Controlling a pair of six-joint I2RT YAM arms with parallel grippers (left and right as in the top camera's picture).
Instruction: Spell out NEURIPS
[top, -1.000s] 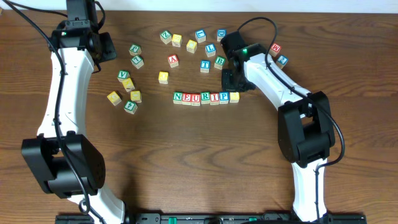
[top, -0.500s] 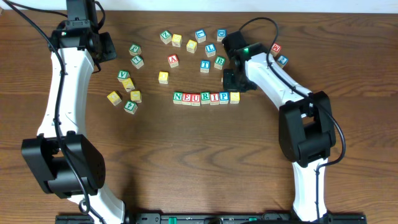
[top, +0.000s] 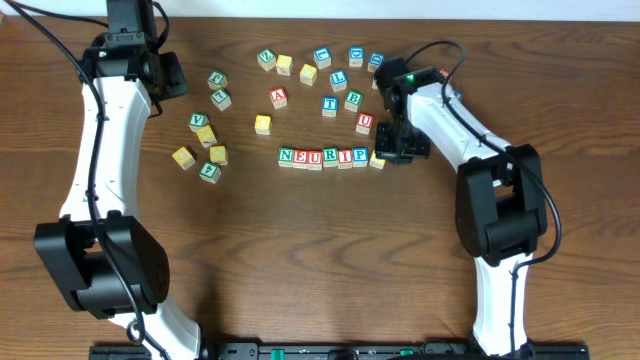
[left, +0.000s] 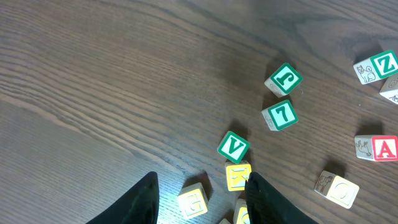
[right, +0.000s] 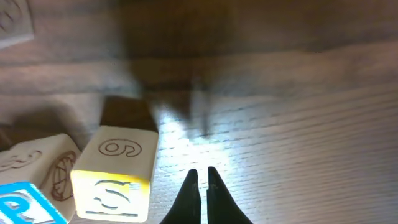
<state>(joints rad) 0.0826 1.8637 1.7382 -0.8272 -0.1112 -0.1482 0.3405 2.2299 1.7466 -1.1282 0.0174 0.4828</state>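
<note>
Yellow cube (right: 115, 174) beside right tool (right: 202, 180)

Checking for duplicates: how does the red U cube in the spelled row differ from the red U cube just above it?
The row's red U wooden cube touches neighbours on both sides; the spare red U wooden cube stands alone. The row's is third in line; the spare lies outside it. Both show U upward.

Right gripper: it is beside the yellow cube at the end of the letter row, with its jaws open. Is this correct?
Not quite. The right gripper is beside the yellow cube at the end of the letter row, but its jaws are shut, not open. The right wrist view shows it.
</note>
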